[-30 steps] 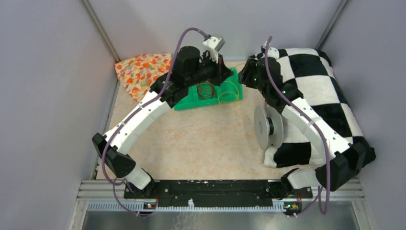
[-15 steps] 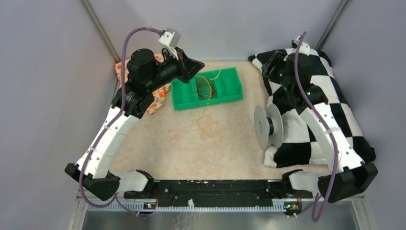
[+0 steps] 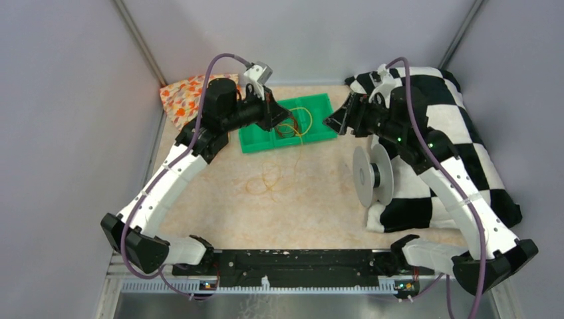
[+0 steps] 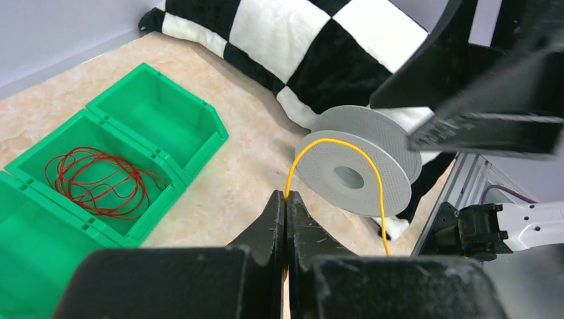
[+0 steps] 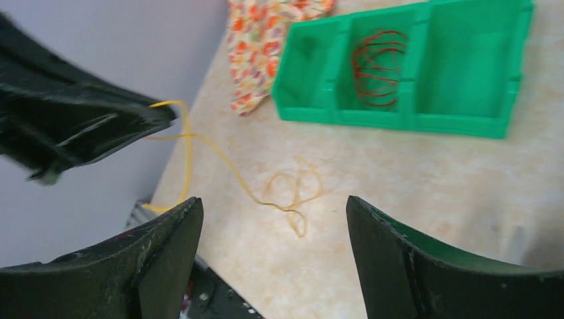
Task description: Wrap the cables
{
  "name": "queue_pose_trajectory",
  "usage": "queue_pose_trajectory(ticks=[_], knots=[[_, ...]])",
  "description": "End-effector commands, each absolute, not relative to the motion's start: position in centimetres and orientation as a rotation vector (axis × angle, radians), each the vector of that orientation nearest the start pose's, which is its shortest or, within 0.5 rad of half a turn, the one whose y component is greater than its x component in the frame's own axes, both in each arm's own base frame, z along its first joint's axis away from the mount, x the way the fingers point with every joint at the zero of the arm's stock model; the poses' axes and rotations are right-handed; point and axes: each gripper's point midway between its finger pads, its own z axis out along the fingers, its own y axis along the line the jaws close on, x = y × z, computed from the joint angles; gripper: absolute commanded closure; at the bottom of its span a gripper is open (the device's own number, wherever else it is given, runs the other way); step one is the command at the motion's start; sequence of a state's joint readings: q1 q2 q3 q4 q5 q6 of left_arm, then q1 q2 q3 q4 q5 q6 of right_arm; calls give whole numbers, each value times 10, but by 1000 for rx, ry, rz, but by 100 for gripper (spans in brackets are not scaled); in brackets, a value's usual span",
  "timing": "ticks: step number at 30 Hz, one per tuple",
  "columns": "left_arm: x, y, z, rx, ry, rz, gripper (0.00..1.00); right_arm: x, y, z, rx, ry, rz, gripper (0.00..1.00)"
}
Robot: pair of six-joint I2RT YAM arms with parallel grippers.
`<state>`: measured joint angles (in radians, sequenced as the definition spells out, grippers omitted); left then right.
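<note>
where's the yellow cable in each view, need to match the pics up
Top external: the yellow cable drops from the left gripper over the green bin to loops on the table, centre.
Left wrist: an arc rising from the shut gripper, in front of the grey spool.
Right wrist: centre-left, running down to loops.
Shared landmark: the bin's red wire, middle compartment.
</note>
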<state>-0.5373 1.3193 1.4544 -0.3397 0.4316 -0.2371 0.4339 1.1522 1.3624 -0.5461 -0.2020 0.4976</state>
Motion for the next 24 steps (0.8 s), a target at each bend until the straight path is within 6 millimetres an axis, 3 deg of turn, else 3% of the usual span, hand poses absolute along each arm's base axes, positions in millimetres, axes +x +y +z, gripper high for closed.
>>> queue_pose_trajectory(ticks=[1, 11, 18, 24], knots=[[305, -284, 396, 616, 1659, -978, 100, 255, 228, 403, -209, 1826, 1107, 19], [308, -286, 397, 578, 1672, -999, 100, 250, 259, 403, -238, 1802, 1335, 20], [318, -282, 396, 435, 1665, -1009, 100, 247, 270, 385, -11, 1752, 1428, 20], [322, -285, 387, 341, 1657, -1075, 100, 253, 275, 387, 124, 1684, 1479, 22]])
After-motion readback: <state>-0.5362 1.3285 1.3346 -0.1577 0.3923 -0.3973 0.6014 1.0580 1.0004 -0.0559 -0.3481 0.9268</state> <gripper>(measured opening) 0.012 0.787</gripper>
